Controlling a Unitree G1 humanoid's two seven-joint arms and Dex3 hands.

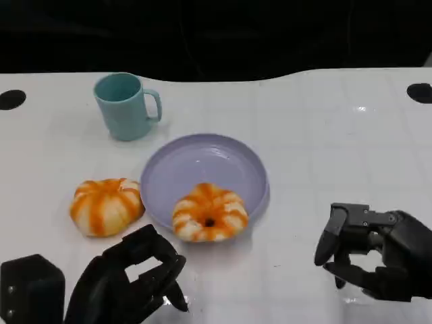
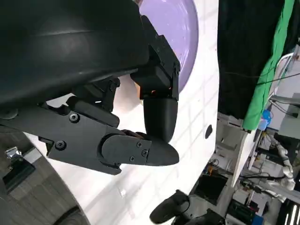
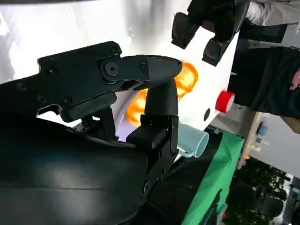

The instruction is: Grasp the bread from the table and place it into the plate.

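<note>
Two orange-and-white glazed breads are here. A ring-shaped bread [image 1: 210,212] lies on the near rim of the lilac plate [image 1: 202,158], partly inside it. The rounder bread [image 1: 106,206] sits on the table just left of the plate. My left hand [image 1: 131,280] hovers in front of both breads, fingers loosely curved and holding nothing. Well to the right of the plate my right hand [image 1: 370,253] is low over the table, also holding nothing. The right wrist view shows both breads [image 3: 187,77] beyond my right hand's fingers [image 3: 154,70]. The plate [image 2: 176,28] lies past my left hand's fingers [image 2: 157,117].
A teal mug [image 1: 127,106] stands behind the plate to the left, also seen on its side as the mug [image 3: 192,140]. A red knob [image 3: 225,101] sits at the table's edge. Black holes mark the far corners [image 1: 420,92]. A person stands beside the table.
</note>
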